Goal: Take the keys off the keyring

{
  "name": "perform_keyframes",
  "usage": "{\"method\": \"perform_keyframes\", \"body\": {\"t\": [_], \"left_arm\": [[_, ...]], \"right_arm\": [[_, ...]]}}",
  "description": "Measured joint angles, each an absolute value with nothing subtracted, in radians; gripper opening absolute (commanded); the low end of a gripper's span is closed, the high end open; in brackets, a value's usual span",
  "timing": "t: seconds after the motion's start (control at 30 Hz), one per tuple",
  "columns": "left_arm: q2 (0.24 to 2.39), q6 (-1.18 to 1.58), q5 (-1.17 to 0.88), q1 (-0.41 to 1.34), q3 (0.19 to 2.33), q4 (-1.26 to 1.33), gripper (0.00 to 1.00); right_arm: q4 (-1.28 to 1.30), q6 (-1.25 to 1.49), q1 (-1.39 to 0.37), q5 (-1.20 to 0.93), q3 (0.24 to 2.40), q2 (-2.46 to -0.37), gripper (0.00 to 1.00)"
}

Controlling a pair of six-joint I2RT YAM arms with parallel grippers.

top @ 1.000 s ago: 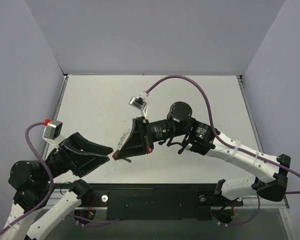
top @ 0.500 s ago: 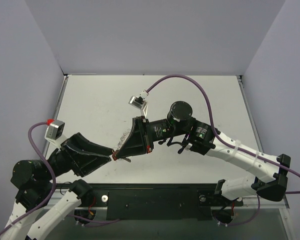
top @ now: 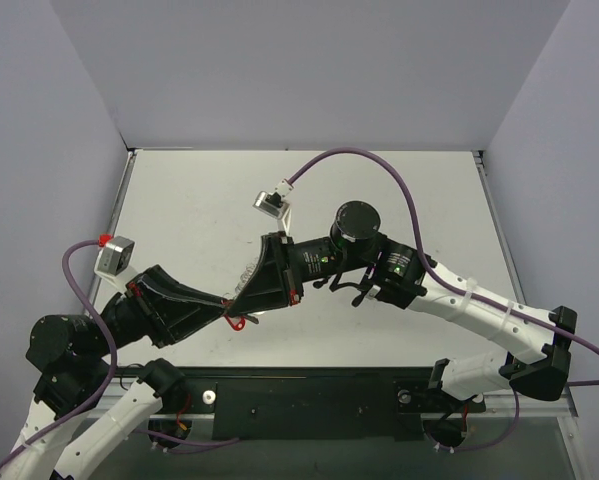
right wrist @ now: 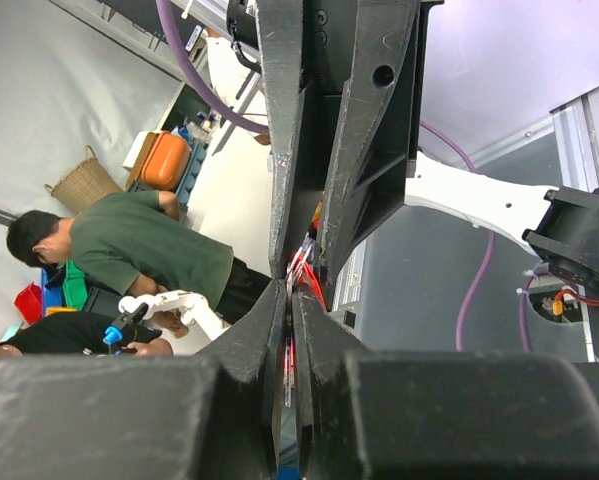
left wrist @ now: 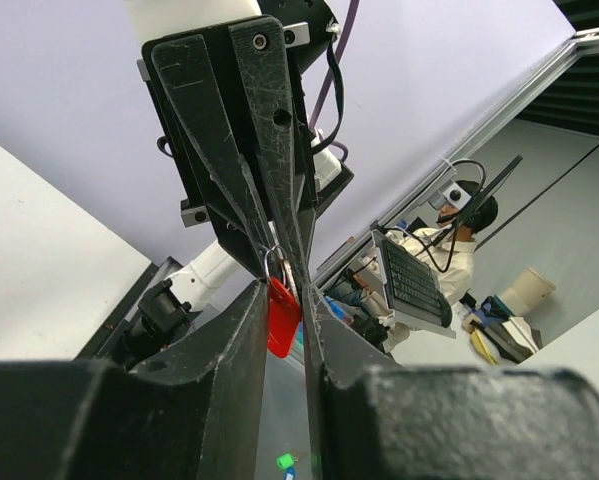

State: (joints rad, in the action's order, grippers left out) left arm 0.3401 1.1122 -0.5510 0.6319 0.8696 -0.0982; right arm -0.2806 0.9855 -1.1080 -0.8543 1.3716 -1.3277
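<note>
The two grippers meet tip to tip above the near middle of the table. My right gripper (top: 235, 304) is shut on a thin metal keyring (left wrist: 272, 262), which shows as a sliver between its fingers (right wrist: 275, 300). The key (left wrist: 282, 316), with its bright red plastic head, hangs from that ring. It sits between the fingers of my left gripper (left wrist: 285, 292), which are closed narrowly on it. In the top view the key's red head (top: 241, 322) shows just below the tips, next to my left gripper (top: 227, 313). The key's blade sticks out to the right of the head.
The white table (top: 179, 200) has raised walls behind and at both sides. A black rail (top: 309, 400) runs along the near edge between the arm bases. A small green and blue item (left wrist: 284, 461) shows low between the left fingers. A purple cable (top: 379, 165) arcs above the right arm.
My left gripper has moved slightly right and narrowed from a wide opening to closed on the red key. The right arm has shifted slightly left.
</note>
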Motion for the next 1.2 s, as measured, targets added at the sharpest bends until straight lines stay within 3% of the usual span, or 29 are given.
{"method": "perform_keyframes", "body": {"t": [0.27, 0.5, 0.73, 0.9, 1.2], "left_arm": [[0.341, 1.108, -0.548, 0.628, 0.87, -0.099, 0.12], [0.341, 1.107, -0.548, 0.628, 0.87, -0.101, 0.1], [0.339, 1.107, -0.551, 0.628, 0.87, -0.109, 0.11], [0.338, 1.107, -0.552, 0.628, 0.87, -0.119, 0.2], [0.338, 1.107, -0.561, 0.628, 0.87, -0.13, 0.24]], "right_arm": [[-0.278, 0.987, -1.108, -0.855, 1.376, -1.328, 0.0], [-0.272, 0.986, -1.109, -0.855, 1.376, -1.328, 0.0], [-0.261, 0.968, -1.113, -0.855, 1.376, -1.327, 0.0], [-0.246, 0.955, -1.114, -0.855, 1.376, -1.324, 0.0], [-0.217, 0.933, -1.121, -0.854, 1.376, -1.319, 0.0]]}}
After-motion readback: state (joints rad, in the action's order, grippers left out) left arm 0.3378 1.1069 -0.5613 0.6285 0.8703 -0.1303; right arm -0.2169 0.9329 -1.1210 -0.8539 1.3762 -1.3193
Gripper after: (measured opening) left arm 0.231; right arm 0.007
